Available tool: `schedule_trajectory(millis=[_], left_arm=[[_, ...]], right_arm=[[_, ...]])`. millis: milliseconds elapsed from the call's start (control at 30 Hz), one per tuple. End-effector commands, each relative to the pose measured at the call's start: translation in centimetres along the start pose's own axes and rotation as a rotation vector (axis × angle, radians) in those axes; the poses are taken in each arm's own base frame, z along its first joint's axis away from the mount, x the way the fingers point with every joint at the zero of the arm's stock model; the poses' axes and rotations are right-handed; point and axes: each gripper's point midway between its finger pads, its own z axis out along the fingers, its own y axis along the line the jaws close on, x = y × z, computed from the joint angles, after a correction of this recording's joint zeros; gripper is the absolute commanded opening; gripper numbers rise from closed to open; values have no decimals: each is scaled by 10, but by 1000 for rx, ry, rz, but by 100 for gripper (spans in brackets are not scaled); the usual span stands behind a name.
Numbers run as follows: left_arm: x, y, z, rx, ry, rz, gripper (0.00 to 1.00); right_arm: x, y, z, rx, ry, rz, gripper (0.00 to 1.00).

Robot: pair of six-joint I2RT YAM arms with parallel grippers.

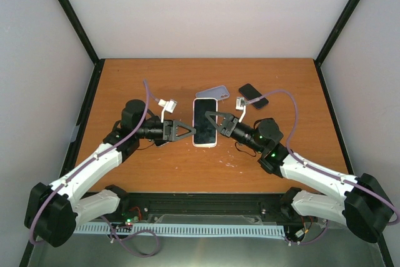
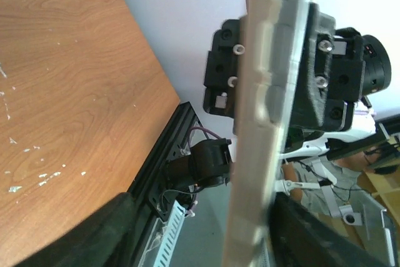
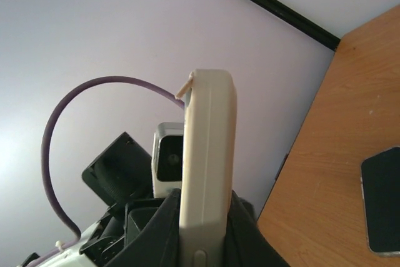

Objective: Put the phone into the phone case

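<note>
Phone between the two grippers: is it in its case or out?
In, apparently: the phone shows its dark screen framed by the cream case. Fully seated: cannot tell.

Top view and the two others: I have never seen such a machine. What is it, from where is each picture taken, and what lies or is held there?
These are two robot arms, the left arm and the right arm, bolted at the near edge of a table. The top picture looks down from above and behind them. The other two come from a camera on each wrist, so each shows its own fingers. The right hand is shut on a cream-edged phone, held above the table. The left hand has its fingers on either side of it, with a gap on one side. Behind lie a pale purple case and a black phone.
</note>
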Motion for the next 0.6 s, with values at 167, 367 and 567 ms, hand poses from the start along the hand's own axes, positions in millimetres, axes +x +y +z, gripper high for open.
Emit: schedule_trajectory(millis=[167,367,567], left_arm=[[-12,1,3,-57,-28,31,8],[-17,14,1,-147,-46,3,2],[-20,13,-2,-166,-69,22,38]], right_arm=[[-19,11,5,-11,-76,-20,9],[-14,-5,6,37,-63,-21,9],[-6,-23,9,79,-45,-16,9]])
